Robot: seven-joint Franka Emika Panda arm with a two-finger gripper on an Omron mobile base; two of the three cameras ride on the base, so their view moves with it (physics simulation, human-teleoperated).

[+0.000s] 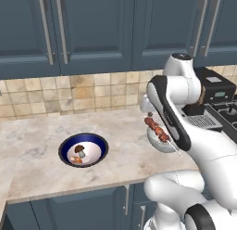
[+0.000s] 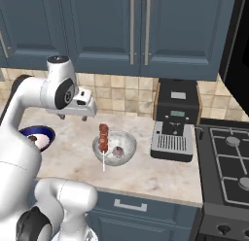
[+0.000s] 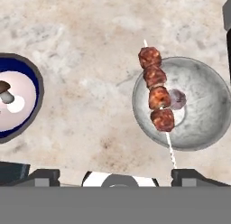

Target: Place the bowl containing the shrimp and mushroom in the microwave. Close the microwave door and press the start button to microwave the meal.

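Note:
The dark blue bowl point(image 1: 83, 150) sits on the counter at the left, with the brown-capped mushroom point(image 1: 79, 150) and the orange shrimp point(image 1: 75, 159) on its white inside. In the hand view the bowl point(image 3: 18, 101) is cut off by the left edge, and the mushroom point(image 3: 5, 91) shows in it. My gripper point(image 2: 73, 116) hangs open above the counter between this bowl point(image 2: 39, 137) and the grey one, holding nothing; its fingertips point(image 3: 43, 175) stand wide apart. A black part of the microwave point(image 2: 240, 55) shows at the upper right edge.
A pale grey bowl point(image 3: 189, 105) with a meat skewer point(image 3: 155, 101) across it stands right of the blue bowl. Further right are a black coffee machine point(image 2: 176, 121) and the stove point(image 2: 228, 157). Blue cabinets hang above the tiled wall.

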